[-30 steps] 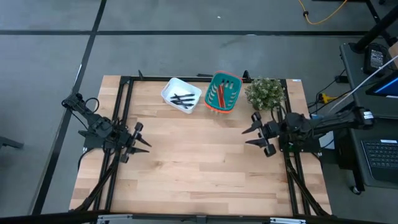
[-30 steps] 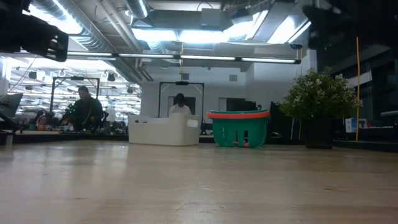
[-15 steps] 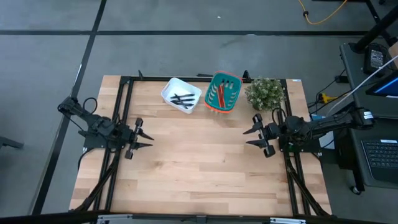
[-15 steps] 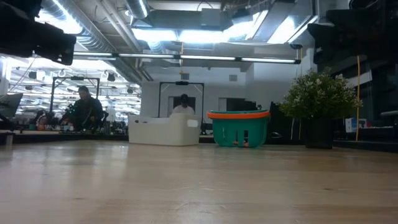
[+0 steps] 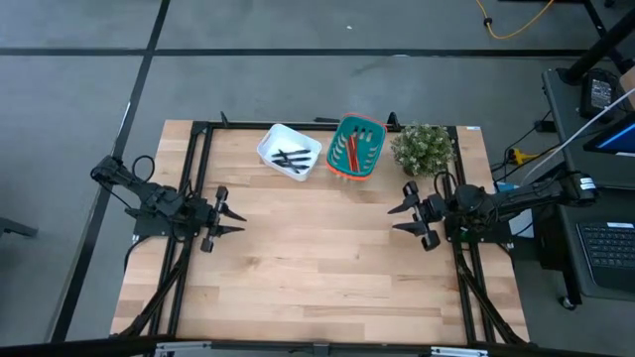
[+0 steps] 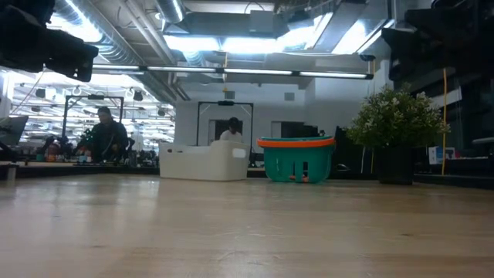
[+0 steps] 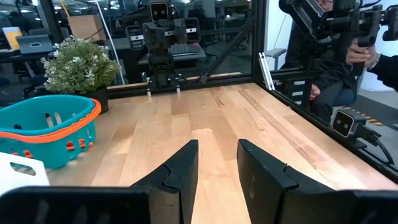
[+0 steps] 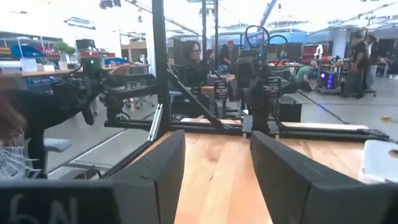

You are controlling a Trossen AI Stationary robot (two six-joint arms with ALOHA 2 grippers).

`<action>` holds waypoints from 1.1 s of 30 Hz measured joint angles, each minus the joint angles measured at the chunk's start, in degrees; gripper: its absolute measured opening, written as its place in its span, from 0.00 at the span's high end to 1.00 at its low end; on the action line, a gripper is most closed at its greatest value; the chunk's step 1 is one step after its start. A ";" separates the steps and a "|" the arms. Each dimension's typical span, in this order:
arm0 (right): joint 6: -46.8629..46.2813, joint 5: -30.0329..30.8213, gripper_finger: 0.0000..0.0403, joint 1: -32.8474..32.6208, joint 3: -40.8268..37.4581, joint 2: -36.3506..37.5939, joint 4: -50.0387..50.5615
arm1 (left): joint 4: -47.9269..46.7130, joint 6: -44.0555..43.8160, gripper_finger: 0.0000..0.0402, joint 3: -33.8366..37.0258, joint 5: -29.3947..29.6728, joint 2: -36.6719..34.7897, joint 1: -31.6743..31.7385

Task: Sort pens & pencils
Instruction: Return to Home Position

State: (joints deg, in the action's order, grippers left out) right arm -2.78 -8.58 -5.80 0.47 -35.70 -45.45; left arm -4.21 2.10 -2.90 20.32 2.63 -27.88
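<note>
High view: left gripper (image 5: 237,221) fingers spread, holding nothing, at left edge of table (image 5: 317,283) | right gripper (image 5: 392,219) likewise spread, empty, right edge | pens (image 5: 292,157) lie in white bin (image 5: 266,149), far side; pencils (image 5: 352,151) in teal basket (image 5: 377,147) just right | I judge sorting done, homing underway; next I only park both arms.

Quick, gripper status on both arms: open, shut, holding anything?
Left gripper: jaws open, holding nothing, over the left side of the table.
Right gripper: jaws open, holding nothing, over the right side.
</note>
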 joint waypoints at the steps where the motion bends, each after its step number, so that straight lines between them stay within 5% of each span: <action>1: -0.93 0.00 0.54 0.00 0.00 0.00 0.12 | -0.02 -0.02 0.74 0.00 -0.02 0.00 0.00; 33: -1.29 4.52 0.54 0.00 0.04 -0.04 0.74 | 7.72 -0.04 0.74 2.47 -0.07 -0.48 9.27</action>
State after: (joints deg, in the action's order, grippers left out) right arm -4.08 -4.05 -5.80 0.51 -35.75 -44.71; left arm 3.51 2.07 -0.43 20.25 2.15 -18.61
